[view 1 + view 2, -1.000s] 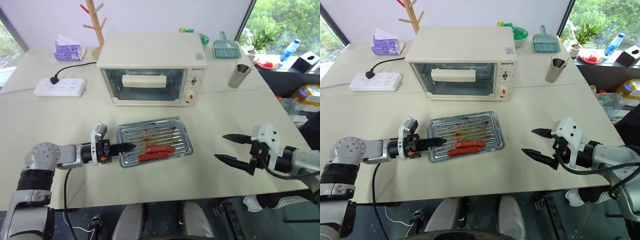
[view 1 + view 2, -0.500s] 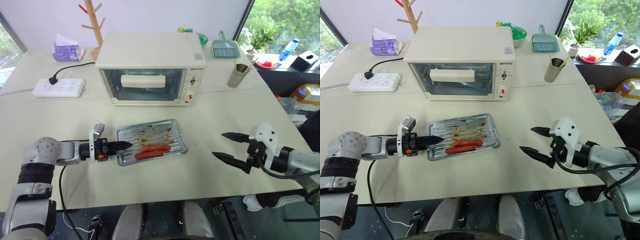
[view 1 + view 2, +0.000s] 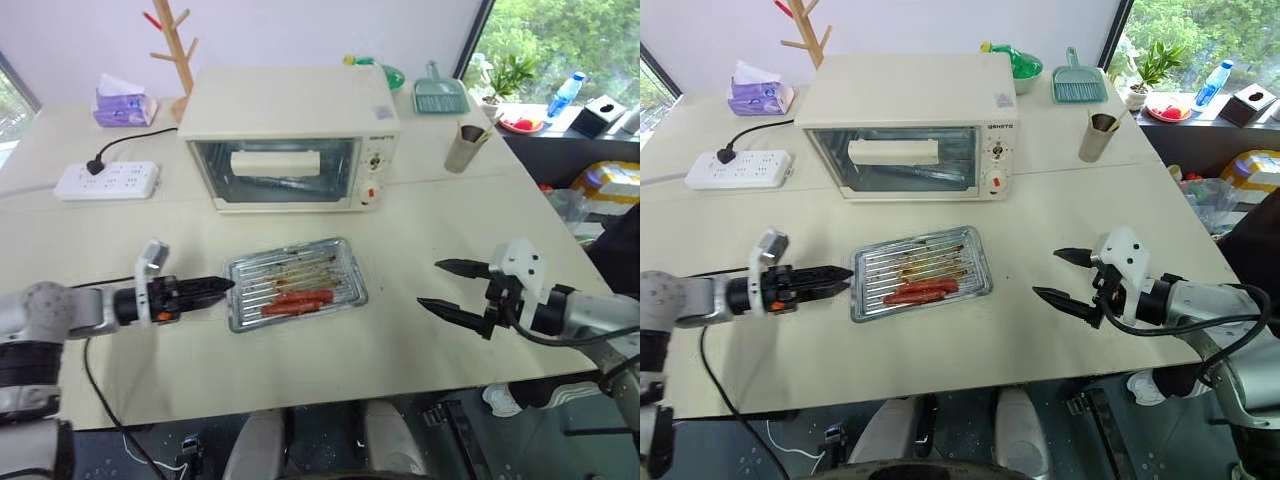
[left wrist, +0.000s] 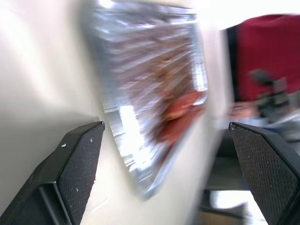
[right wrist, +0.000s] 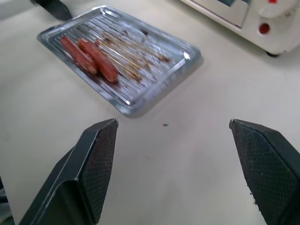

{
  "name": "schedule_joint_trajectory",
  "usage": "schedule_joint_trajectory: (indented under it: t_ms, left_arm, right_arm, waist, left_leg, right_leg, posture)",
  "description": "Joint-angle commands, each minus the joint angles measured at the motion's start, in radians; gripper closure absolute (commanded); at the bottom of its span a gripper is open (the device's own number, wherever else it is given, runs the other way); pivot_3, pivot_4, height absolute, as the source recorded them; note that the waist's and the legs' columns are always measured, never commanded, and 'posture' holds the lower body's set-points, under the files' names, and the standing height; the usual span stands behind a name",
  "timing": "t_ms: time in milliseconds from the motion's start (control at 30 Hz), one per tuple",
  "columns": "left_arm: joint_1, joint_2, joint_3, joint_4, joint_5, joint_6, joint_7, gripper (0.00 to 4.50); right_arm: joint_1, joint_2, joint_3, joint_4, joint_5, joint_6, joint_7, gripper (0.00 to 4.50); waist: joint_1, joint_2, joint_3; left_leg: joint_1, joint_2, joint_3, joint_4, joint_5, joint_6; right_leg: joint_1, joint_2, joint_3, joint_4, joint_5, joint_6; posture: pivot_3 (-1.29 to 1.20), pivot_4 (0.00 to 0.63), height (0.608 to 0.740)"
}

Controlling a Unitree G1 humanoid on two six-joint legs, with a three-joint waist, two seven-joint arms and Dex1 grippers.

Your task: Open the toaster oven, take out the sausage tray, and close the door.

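A wide cream table stands before a pale wall; daylight and green trees fill the corner windows.

I can see a small dark word on the toaster oven, up above its knobs. The letters are too tiny for me to read.

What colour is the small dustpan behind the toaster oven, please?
Teal green dustpan, clearest in the right eye view.
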Motion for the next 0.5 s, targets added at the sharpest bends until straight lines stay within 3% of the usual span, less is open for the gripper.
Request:
schedule_joint_trajectory:
  t_ms: [33, 233, 500]
  left_arm:
    - [0.122, 0.115, 0.049, -0.132, 0.134, -0.254, -0.122, 0.02]
    - [0.270, 0.202, 0.246, -0.365, 0.191, -0.519, -0.279, 0.02]
    - [0.256, 0.270, 0.329, -0.458, 0.204, -0.582, -0.356, 0.02]
  right_arm:
    - [-0.042, -0.014, -0.006, 0.012, 0.012, -0.014, 0.021, 0.59]
    - [-0.143, -0.038, -0.018, 0.069, 0.106, 0.100, 0.063, 0.59]
    - [-0.228, -0.130, 0.019, 0.094, 0.171, 0.188, 0.192, 0.59]
  waist:
    - [0.003, 0.000, 0.000]
    - [0.014, 0.001, 0.001]
    - [0.027, 0.002, 0.001]
  left_leg:
    - [0.000, 0.000, 0.000, -0.001, 0.000, 0.000]
    - [-0.007, 0.000, 0.005, -0.004, 0.000, -0.001]
    - [-0.014, 0.000, 0.009, -0.003, 0.001, -0.001]
  right_leg:
    - [-0.001, -0.001, 0.000, 0.000, 0.000, 0.000]
    - [-0.005, -0.008, -0.002, -0.004, 0.000, 0.000]
    - [-0.010, -0.010, -0.005, -0.004, 0.000, 0.000]
  posture:
    - [0.00, 0.150, 0.740]
    - [0.00, 0.150, 0.740]
    - [0.00, 0.150, 0.740]
